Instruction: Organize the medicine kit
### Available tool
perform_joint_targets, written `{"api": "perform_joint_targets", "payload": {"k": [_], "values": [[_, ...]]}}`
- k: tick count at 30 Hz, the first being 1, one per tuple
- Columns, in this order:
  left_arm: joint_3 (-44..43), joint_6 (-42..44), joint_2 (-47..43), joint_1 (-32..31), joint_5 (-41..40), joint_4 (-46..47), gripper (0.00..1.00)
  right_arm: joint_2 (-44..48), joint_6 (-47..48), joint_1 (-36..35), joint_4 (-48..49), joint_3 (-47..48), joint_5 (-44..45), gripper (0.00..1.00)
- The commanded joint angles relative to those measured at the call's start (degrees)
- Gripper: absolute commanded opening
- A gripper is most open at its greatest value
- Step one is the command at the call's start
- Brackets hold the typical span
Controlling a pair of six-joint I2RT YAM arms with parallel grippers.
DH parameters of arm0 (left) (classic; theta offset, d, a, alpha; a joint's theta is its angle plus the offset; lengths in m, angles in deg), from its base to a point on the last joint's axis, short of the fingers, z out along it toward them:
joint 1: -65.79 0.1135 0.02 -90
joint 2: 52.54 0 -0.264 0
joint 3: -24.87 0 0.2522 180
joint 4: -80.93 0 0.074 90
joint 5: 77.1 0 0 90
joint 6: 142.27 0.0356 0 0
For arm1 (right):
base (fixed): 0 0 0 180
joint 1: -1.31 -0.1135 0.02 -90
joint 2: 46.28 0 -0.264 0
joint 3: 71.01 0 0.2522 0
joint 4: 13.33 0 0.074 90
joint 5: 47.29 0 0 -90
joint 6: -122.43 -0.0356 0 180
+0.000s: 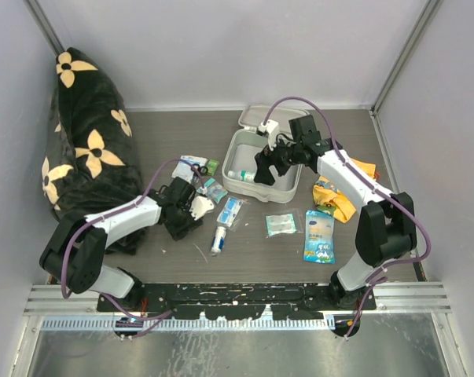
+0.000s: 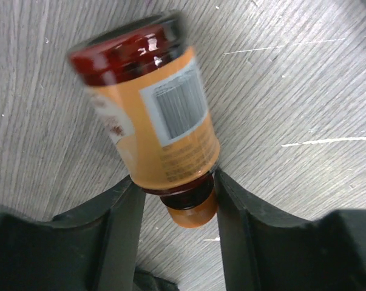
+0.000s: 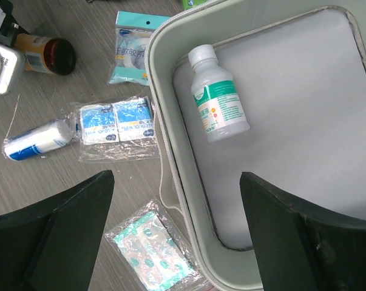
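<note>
The left pincer (image 2: 178, 182) is bracketing the capped end of an amber bottle (image 2: 149, 115); its two matte black fingers (image 2: 125, 230) are touching the bottle's shoulder on either side, and the small orange cap is sitting in the gap between them; whether they are truly squeezing it I cannot tell. The bottle is glossy dark red-brown with an orange label and a white barcode panel; it is lying aslant over the grey wood-grain worktop (image 2: 304, 79), and the wrist view is not showing whether it is resting there or lifted.

The right pincer (image 3: 176, 242) is hanging released, jaws spread wide, above the medicine kit (image 3: 172, 151). The kit is sitting open at the back-centre of the worktop; it is a smooth, pale, rounded-rectangle plastic case with its lid (image 1: 260, 116) standing up behind. A clear bottle (image 3: 219, 94) with a white cap and green-printed label is lying on its side inside.

The right wrist view is showing detail the top view blurs; just outside the kit's wall are lying a clear pouch of two blue-white packets (image 3: 116, 124), a wrapped white roll (image 3: 37, 140) with a blue end, a crinkly pouch of teal-printed plasters (image 3: 149, 251) and a teal-topped packet (image 3: 131, 51).

Only the top view is showing the blue-yellow packet (image 1: 319, 236), the orange-yellow cloth (image 1: 340, 192) partly under the right arm, and a black plush blanket (image 1: 83, 149) with cream flowers at far left.
</note>
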Motion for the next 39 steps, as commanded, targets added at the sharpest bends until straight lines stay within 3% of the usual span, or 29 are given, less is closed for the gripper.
{"api": "perform_joint_targets", "payload": {"k": [1, 11, 16, 22, 30, 39], "values": [[1.09, 0.15, -1.52, -0.18, -1.58, 3.84, 0.45, 3.51, -0.50, -0.23, 3.24, -0.61, -1.47, 0.91], [1.55, 1.33, -5.78, -0.16, -0.20, 3.09, 0.15, 7.19, -0.45, -0.27, 8.40, -7.12, -9.03, 0.91], [-0.36, 6.08, -11.55, -0.15, 3.68, 0.58, 0.00, 9.53, -8.23, -0.24, 18.38, -12.79, -16.59, 0.90], [-7.13, 12.92, -16.89, -0.24, 12.07, -6.96, 0.00, 11.06, -23.01, -2.29, 30.62, -18.60, -19.68, 0.89], [-14.96, 21.97, -18.45, -2.45, 14.26, -15.50, 0.00, 8.02, -33.89, -5.96, 33.47, -16.82, -20.12, 0.98], [-15.99, 30.08, -20.81, -6.05, 15.25, -16.13, 0.00, 0.64, -44.02, -10.26, 33.96, -11.26, -26.71, 1.00]]}}
